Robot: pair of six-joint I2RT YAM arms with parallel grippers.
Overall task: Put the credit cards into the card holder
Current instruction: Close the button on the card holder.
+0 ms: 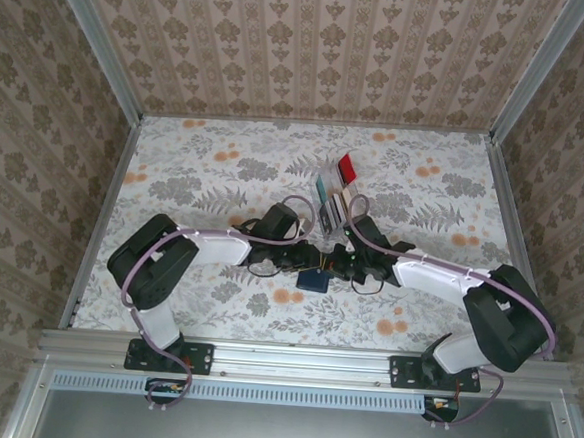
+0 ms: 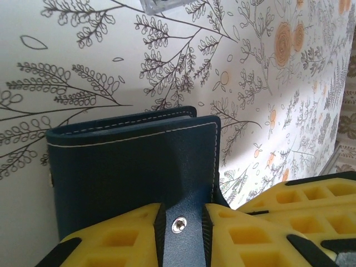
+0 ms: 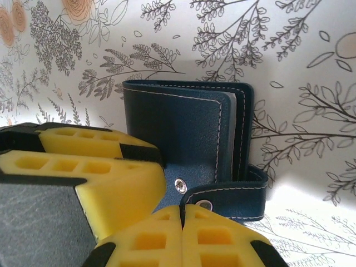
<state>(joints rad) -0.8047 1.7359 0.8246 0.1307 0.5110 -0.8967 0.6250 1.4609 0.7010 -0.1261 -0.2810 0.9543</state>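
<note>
card holder: folded, stood on edge on the table between both arms | left gripper: part open around its snap strap, judged as steadying | right gripper: fingers pressed together at the loose tab, judged for unfastening | credit cards: seated in the clear rack just behind

Floral-print tabletop, beige damask-patterned walls on three sides, aluminium frame rails, soft even light

card holder is dark navy with white stitching and silver snaps. table around it: white, black-line ferns, orange blossoms. beyond it, a red credit card and a teal credit card.
</note>
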